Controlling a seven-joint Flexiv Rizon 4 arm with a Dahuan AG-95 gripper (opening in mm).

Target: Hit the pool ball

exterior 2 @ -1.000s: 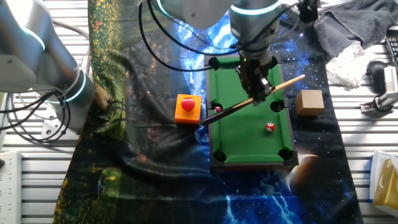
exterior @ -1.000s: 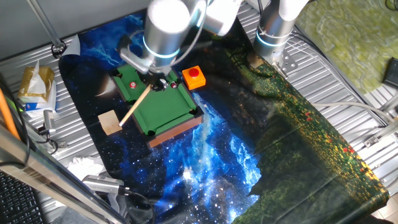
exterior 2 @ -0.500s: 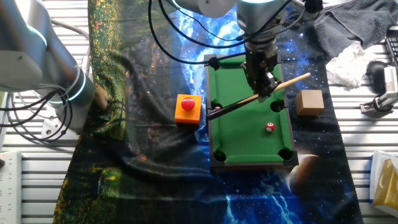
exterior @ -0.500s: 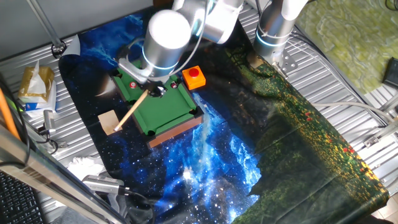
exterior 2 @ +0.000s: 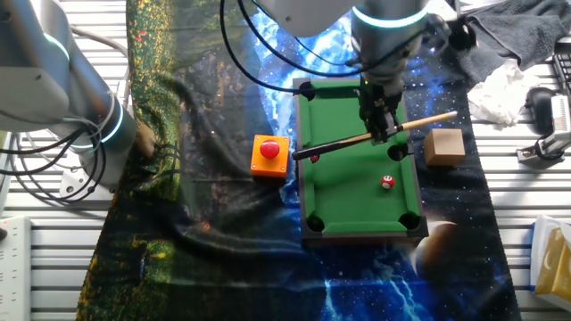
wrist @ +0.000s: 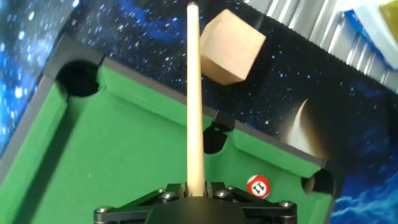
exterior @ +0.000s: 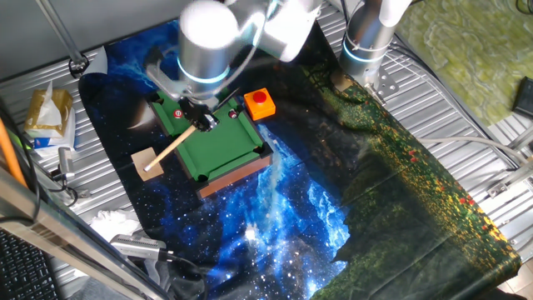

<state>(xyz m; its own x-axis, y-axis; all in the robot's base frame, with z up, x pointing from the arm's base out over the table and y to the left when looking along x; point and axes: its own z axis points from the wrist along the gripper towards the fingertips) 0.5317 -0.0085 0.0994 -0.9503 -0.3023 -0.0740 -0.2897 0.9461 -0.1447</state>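
Hand view: gripper (wrist: pixel 194 194) clamped on the cue stick (wrist: pixel 193 93), which runs straight up the frame, its pale tip end passing over the side rail of the green mini pool table (wrist: pixel 124 155) and ending beside the wooden cube (wrist: pixel 231 46) on the starry cloth outside the rail. Pool ball (wrist: pixel 258 185), red with a white spot, sits on the felt close to that same rail, just right of the side pocket and near the gripper. Other fixed view: gripper (exterior 2: pixel 384 125) hangs over the felt near the right long rail; cue stick (exterior 2: pixel 379 138) crosses the table, dark butt toward the left rail, tip overhanging the right rail toward the wooden cube (exterior 2: pixel 443 147). Pool ball (exterior 2: pixel 387 182) lies apart from the cue, with open felt around it. Red button (exterior 2: pixel 269 153) on its orange base stands just outside the left rail. A darker ball (exterior 2: pixel 314 158) rests by the left rail.
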